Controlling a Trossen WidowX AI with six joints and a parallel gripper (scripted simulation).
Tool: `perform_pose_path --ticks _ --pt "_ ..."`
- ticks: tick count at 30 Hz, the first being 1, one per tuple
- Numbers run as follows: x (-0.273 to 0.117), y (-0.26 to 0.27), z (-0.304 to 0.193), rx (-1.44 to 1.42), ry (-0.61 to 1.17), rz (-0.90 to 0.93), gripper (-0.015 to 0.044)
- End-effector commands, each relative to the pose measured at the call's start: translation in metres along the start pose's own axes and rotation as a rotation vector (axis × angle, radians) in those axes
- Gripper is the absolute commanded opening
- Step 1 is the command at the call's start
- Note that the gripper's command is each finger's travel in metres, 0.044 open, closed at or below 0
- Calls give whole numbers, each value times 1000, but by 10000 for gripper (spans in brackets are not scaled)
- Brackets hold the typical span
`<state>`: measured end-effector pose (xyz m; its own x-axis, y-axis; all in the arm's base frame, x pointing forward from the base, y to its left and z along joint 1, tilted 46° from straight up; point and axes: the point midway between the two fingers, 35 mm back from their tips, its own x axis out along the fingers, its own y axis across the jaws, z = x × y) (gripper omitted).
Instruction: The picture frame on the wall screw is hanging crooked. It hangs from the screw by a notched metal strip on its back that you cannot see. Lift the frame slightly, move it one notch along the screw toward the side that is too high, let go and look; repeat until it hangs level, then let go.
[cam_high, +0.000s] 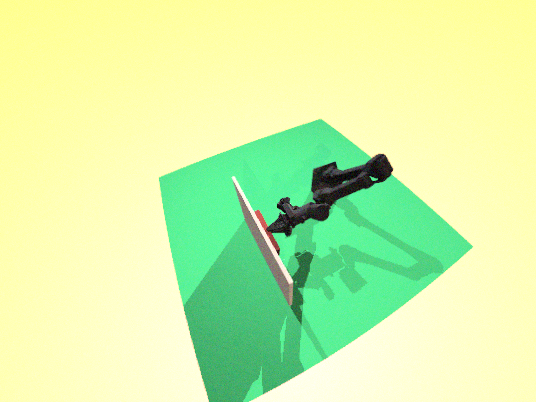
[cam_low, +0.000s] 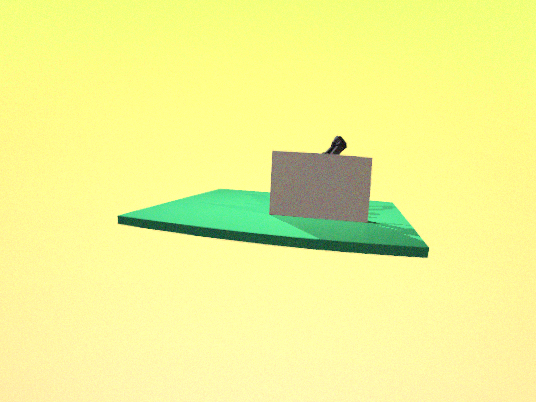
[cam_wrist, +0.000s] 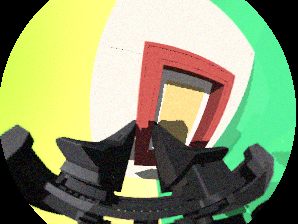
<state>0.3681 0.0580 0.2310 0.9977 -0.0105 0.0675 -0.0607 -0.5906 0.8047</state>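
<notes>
The red picture frame (cam_high: 260, 219) (cam_wrist: 149, 75) hangs against the white wall panel, with a pale yellow picture inside it. In the wrist view it looks tilted against the view; I cannot tell exactly how far from level it hangs. My gripper (cam_wrist: 144, 123) (cam_high: 269, 230) is shut on one bar of the frame, with a fingertip on either side of it. The screw and the notched strip are hidden behind the frame. The exterior view shows only the back of the panel, so the frame is hidden there.
The white wall panel (cam_high: 245, 207) (cam_low: 320, 186) (cam_wrist: 117, 65) stands upright on the green table top (cam_high: 200, 200) (cam_low: 200, 217). The black arm (cam_high: 345, 187) (cam_low: 338, 145) reaches to the panel from its front side. Shadows of arm and panel fall on the green surface.
</notes>
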Motion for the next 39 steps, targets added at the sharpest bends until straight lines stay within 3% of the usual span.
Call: perform_pose_path --ticks 1,39 --pt "1 5 0 6 -3 12 0" --pt "1 10 0 6 -3 12 0"
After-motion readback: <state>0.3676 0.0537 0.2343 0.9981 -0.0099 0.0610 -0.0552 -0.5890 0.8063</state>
